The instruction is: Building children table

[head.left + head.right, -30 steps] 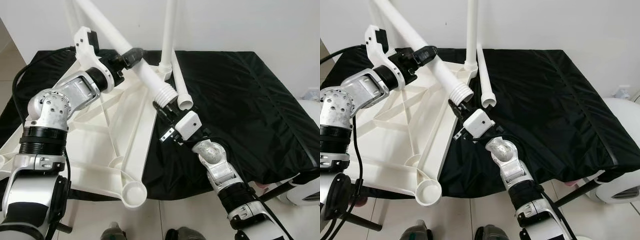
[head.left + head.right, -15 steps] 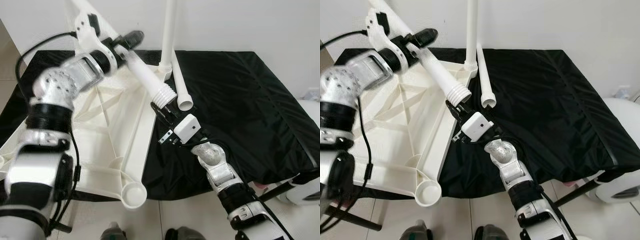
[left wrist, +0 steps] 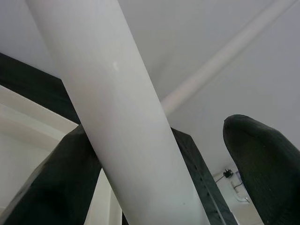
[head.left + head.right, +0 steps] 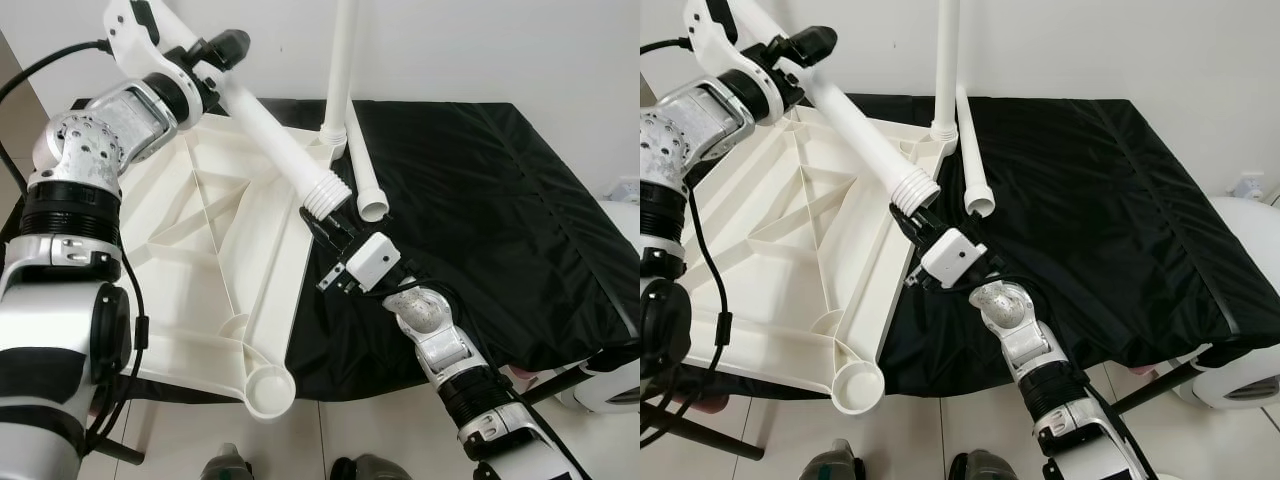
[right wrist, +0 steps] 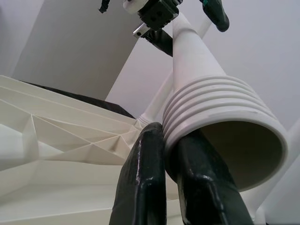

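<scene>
The white table top (image 4: 200,230) lies upside down on a black cloth. A loose white table leg (image 4: 275,135) slants above it, its threaded end (image 4: 325,193) pointing down toward me. My left gripper (image 4: 225,48) sits high on the leg at the far left. In the left wrist view (image 3: 157,129) the fingers are open around the leg, one finger (image 3: 70,178) touching it and the other standing apart. My right gripper (image 4: 318,215) is at the threaded end. In the right wrist view (image 5: 166,140) the fingers pinch the leg's ribbed rim (image 5: 211,103).
One leg (image 4: 340,60) stands upright in the far corner socket. Another leg (image 4: 362,180) lies on the black cloth (image 4: 480,200) beside it. An open socket (image 4: 268,385) sits at the table top's near corner. A white rounded object (image 4: 610,385) is at the lower right.
My left gripper has slid up the leg toward the far left, and its arm has risen. The threaded end and my right gripper have stayed about where they were.
</scene>
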